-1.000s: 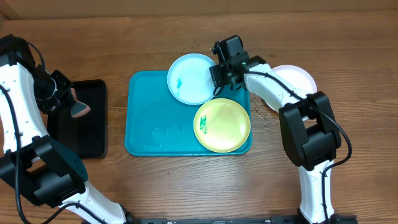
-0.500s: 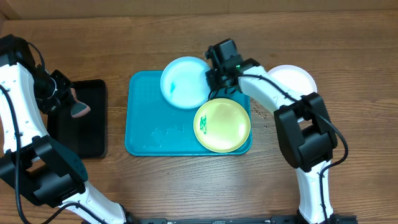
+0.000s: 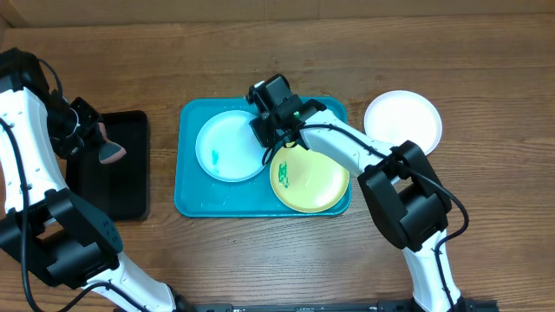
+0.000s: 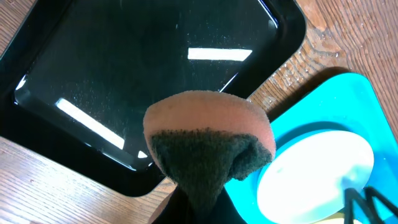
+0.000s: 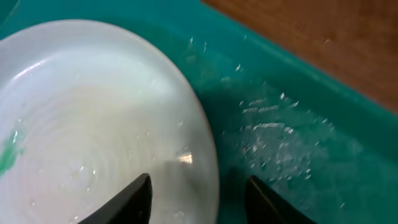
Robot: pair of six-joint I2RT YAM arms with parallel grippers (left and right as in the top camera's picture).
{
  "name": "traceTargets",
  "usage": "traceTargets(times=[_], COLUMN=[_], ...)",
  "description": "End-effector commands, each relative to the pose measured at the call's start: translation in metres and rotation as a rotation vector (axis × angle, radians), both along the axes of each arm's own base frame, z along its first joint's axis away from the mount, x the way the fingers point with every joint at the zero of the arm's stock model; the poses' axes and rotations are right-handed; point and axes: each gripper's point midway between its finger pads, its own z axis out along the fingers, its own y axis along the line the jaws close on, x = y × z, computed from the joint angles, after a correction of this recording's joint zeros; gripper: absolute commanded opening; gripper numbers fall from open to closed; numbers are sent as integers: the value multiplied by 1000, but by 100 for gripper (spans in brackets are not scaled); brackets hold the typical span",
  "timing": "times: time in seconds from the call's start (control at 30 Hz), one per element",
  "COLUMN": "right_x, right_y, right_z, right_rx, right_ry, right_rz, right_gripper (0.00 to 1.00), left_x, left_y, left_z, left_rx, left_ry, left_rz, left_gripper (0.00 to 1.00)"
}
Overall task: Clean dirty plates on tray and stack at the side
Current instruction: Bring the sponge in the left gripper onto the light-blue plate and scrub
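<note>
The turquoise tray [image 3: 260, 201] holds two plates. A light blue plate [image 3: 227, 147] with a green smear lies flat in its left half. A yellow-green plate [image 3: 312, 178], also smeared green, sits at the front right. A white plate [image 3: 402, 121] rests on the table to the right of the tray. My right gripper [image 3: 271, 130] is open and straddles the light blue plate's [image 5: 93, 124] right rim, one finger [image 5: 134, 199] over the plate and the other over the tray [image 5: 298, 143]. My left gripper [image 3: 94, 139] is shut on a pink and dark green sponge [image 4: 208, 143] above the black tray.
A black rectangular tray [image 3: 117, 186] lies left of the turquoise tray, under my left gripper. Water droplets speckle the turquoise tray floor [image 5: 273, 130]. Bare wooden table runs along the front and behind both trays.
The right gripper carried the light blue plate from the middle of the tray's back edge down into its left half, its jaws open. The left arm and sponge stayed still.
</note>
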Motion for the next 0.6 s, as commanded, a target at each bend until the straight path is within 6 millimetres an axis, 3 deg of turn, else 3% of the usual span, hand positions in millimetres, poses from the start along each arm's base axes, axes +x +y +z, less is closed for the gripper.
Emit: traceTargets(times=[0.0, 0.13, 0.23, 0.37, 0.43, 0.57], right_x=[20, 23, 15, 6, 5, 1], right_y=[-3, -2, 2, 9, 10, 6], right_z=[7, -10, -25, -29, -29, -32], right_rx=[-18, -36, -26, -11, -12, -17], right_ry=[-86, -96, -52, -26, -24, 11], right_rz=[39, 76, 101, 115, 117, 85], right_gripper=[50, 59, 59, 56, 47, 13], left_x=[2, 2, 3, 5, 6, 8], left_y=[-1, -2, -5, -9, -11, -19], left_z=[17, 17, 17, 17, 17, 16], left_rx=[26, 27, 26, 26, 26, 21], left_ry=[-48, -47, -46, -46, -47, -46], left_rz=[-24, -40, -51, -64, -71, -91], left_gripper=[4, 4, 4, 4, 4, 4])
